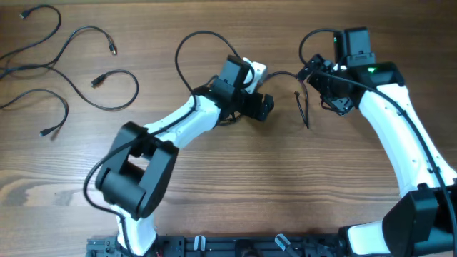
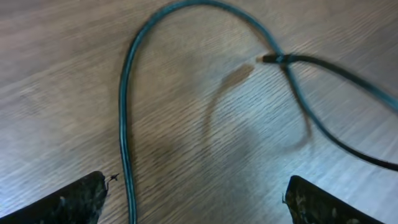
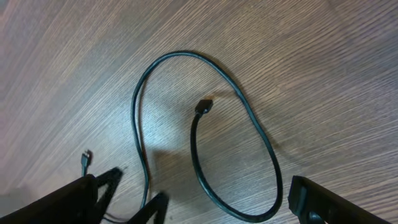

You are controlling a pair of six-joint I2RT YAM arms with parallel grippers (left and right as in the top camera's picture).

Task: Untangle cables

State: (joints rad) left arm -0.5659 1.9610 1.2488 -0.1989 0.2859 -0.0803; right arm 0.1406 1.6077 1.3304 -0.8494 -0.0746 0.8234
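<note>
Wood-grain surface (image 1: pixel 214 178) all round, with a black rail (image 1: pixel 214 246) along the bottom edge of the overhead view. From lower left, the white left arm (image 1: pixel 178 118) stretched up to frame centre. From lower right, the white right arm (image 1: pixel 400 121) bent up toward the upper right (each with its own thicker black wiring alongside). In the way of the overhead view: the left arm's black wrist, covering the middle stretch of the looped cable (image 1: pixel 203 33).

Left tool (image 2: pixel 194 186) released, fingers (image 2: pixel 68 202) wide apart at the bottom corners of its wrist view, gripping nothing. Cable running down just beside the lower-left finger (contact unclear). Right tool (image 3: pixel 205 186) likewise released, spread to the bottom corners of its view, nothing clamped.

Looped cable thin and black, arching over upper centre of the overhead view, then trailing toward the right arm, with a short end lying between the two arms. In the left wrist view, crossing itself at upper right (teal sheen, slightly blurred). In the right wrist view, an oval cable (image 3: pixel 186 53) lying open on the wood, a plug end (image 3: pixel 203 106) curled inside it and a smaller plug (image 3: pixel 86 158) at lower left. At upper left of the overhead view, several loose cables (image 1: pixel 96 81), curvy strands well apart from both arms.
</note>
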